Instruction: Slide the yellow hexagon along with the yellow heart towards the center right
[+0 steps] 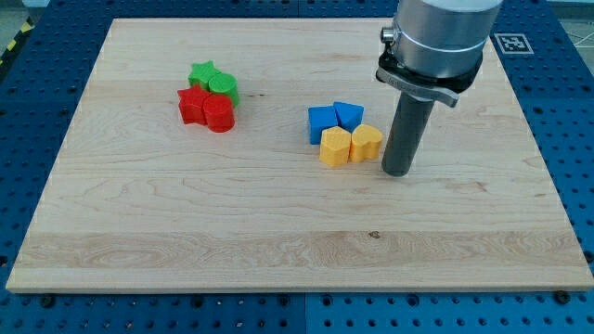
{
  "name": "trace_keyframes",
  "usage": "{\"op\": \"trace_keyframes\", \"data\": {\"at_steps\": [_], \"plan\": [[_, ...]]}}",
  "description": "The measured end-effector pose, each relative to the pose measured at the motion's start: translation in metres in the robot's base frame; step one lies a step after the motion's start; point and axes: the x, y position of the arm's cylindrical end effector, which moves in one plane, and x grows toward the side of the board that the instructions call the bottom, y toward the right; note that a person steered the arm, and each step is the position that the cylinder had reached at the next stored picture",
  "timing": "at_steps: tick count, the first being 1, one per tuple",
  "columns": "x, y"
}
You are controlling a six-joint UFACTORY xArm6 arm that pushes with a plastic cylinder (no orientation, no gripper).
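The yellow hexagon and the yellow heart lie side by side and touching, a little right of the board's middle. Two blue blocks, a cube and a triangular one, sit right behind them towards the view's top, touching them. My tip rests on the board just to the right of the yellow heart, with a narrow gap between them. The dark rod rises from it to the grey arm head at the view's top.
A cluster of two green blocks and two red blocks sits at the upper left of the wooden board. Blue perforated table surrounds the board. A marker tag lies at the upper right.
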Motion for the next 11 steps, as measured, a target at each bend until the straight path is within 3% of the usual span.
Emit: {"op": "trace_keyframes", "data": {"at_steps": [2,4,5,7,11], "plan": [[0.024,-0.064],[-0.003,-0.134],[-0.017,-0.133],[-0.026,-0.089],[-0.032,0.087]]}}
